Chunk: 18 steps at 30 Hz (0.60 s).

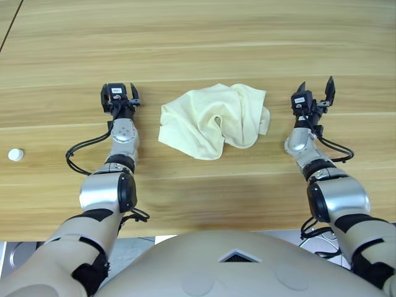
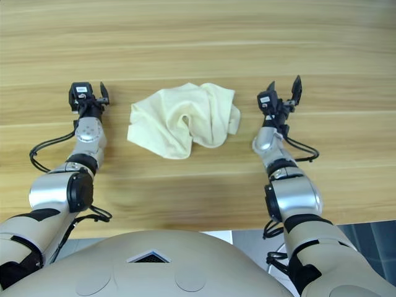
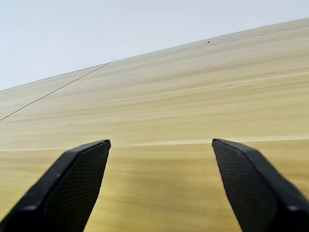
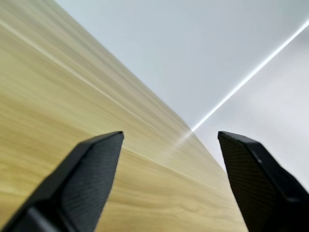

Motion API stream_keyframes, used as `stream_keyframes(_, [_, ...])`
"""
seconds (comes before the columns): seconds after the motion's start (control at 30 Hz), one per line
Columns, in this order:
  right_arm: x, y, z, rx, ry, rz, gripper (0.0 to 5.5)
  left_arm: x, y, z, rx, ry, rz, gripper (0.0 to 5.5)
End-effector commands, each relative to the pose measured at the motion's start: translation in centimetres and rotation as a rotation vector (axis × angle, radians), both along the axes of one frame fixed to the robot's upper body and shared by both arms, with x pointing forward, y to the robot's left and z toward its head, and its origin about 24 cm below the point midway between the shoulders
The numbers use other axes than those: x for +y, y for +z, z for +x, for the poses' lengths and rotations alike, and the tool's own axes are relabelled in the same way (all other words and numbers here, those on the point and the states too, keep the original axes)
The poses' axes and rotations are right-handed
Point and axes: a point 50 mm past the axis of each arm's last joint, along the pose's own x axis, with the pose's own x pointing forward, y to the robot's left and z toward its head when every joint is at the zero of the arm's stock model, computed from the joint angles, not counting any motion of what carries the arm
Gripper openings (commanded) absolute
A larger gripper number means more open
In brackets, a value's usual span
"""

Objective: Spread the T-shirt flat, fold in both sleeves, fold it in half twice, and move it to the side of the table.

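Left fingers (image 3: pixel 72 188), right fingers (image 4: pixel 82 179) apart, flanking crumpled T-shirt (image 1: pixel 213 120); long axis left-right.

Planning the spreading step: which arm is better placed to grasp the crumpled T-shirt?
Right, only narrowly: right gripper and left gripper both stand open, but the T-shirt has its edge level with the right.

T-shirt (image 1: pixel 213 120) on table (image 1: pixel 198 37), between left gripper (image 1: pixel 119 90) and right gripper (image 1: pixel 317 85).

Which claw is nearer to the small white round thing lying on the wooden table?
Left. The left claw is between the small white round thing and the crumpled pale yellow T-shirt; the right claw is beyond the shirt, on the other side.
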Motion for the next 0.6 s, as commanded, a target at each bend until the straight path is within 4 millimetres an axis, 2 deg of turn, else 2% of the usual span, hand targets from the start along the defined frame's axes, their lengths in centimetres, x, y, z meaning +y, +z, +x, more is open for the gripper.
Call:
stream_keyframes(0.03, [-0.42, 0.11, -0.09, -0.004, -0.007, -0.003, 3.62, -0.51, 0.55, 0.57, -0.018, -0.014, -0.002, 3.91])
stream_keyframes(0.6, [-0.49, 0.12, -0.12, -0.007, -0.009, 0.001, 3.62, -0.63, 0.6, 0.62, -0.021, -0.015, -0.003, 3.91])
